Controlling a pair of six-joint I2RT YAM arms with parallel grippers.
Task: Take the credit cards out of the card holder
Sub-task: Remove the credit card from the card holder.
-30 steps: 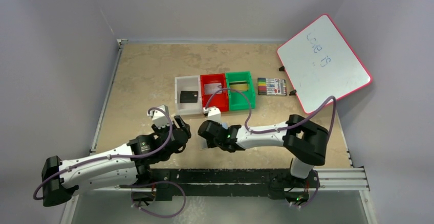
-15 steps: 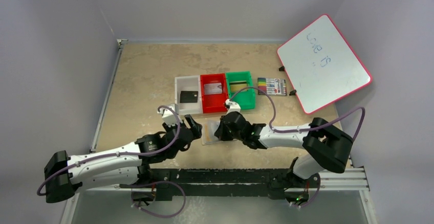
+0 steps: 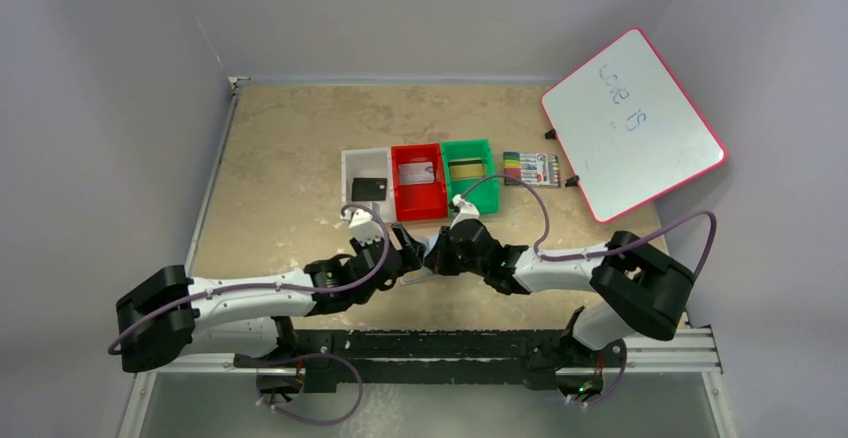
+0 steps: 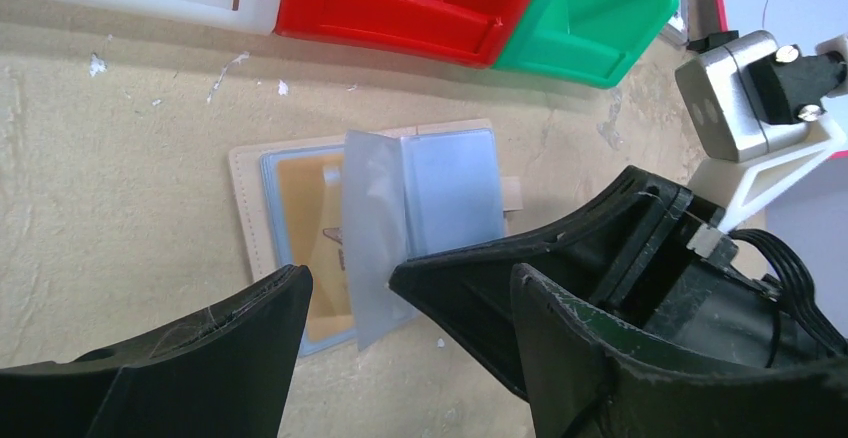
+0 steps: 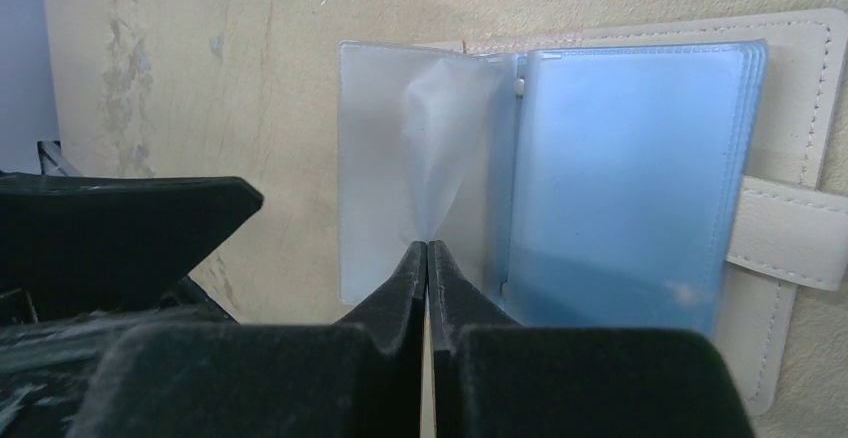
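**Left arm** point(image 3: 250, 293) and **right arm** point(image 3: 560, 263): white shells along the long links and black housings at the joints, with the bulkiest black block at the end farthest from each pincer. A purple cable point(image 3: 546, 220) loops along each arm and ends just behind its pincer. **Left pincer** point(image 4: 410, 288) and **right pincer** point(image 5: 428, 258): two matt black, wedge-shaped fingers each, scuffed with pale scratches. Behind the right pincer, a white bracket point(image 4: 770, 173) carries a silver block point(image 4: 725, 98) with bright screws point(image 4: 788, 54).

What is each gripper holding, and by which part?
The right gripper pinches a clear sleeve of the open card holder at its edge; the left gripper is open, holding nothing.
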